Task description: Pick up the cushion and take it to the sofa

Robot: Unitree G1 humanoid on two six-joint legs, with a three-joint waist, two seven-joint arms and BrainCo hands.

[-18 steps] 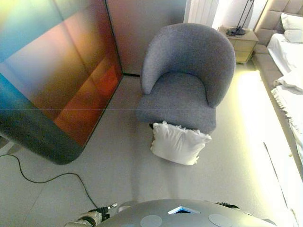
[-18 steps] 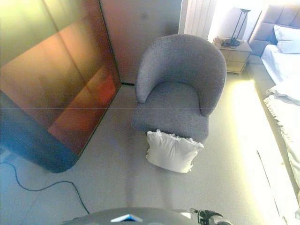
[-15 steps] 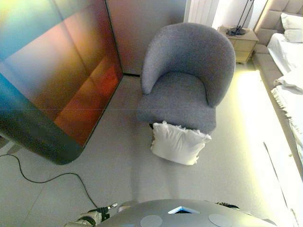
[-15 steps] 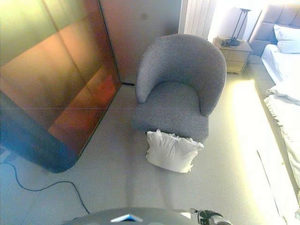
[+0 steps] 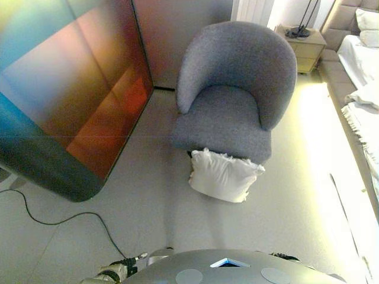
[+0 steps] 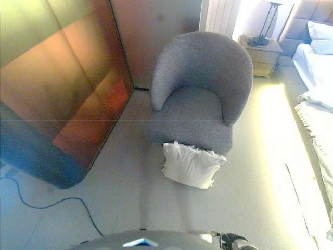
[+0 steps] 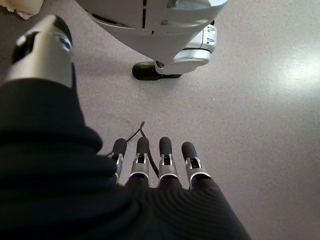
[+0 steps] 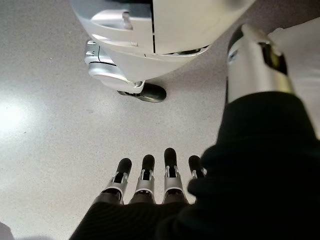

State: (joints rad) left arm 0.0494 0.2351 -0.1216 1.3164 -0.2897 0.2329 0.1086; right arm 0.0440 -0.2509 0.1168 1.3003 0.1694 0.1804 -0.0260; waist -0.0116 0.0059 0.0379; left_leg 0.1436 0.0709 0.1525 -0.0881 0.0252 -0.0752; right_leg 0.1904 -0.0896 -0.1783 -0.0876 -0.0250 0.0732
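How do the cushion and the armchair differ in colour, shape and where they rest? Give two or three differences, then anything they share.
The cushion is white; the armchair is grey. The cushion is a flat, crumpled square with frilled edges; the armchair is rounded, with a curved back wrapping its seat. The cushion sits on the floor, propped against the armchair's front; the armchair stands upright beside the wall. Both look soft and fabric-covered, and neither hand touches either.

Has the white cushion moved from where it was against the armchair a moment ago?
No. The cushion lies propped against the armchair front as before; only the camera shifted.
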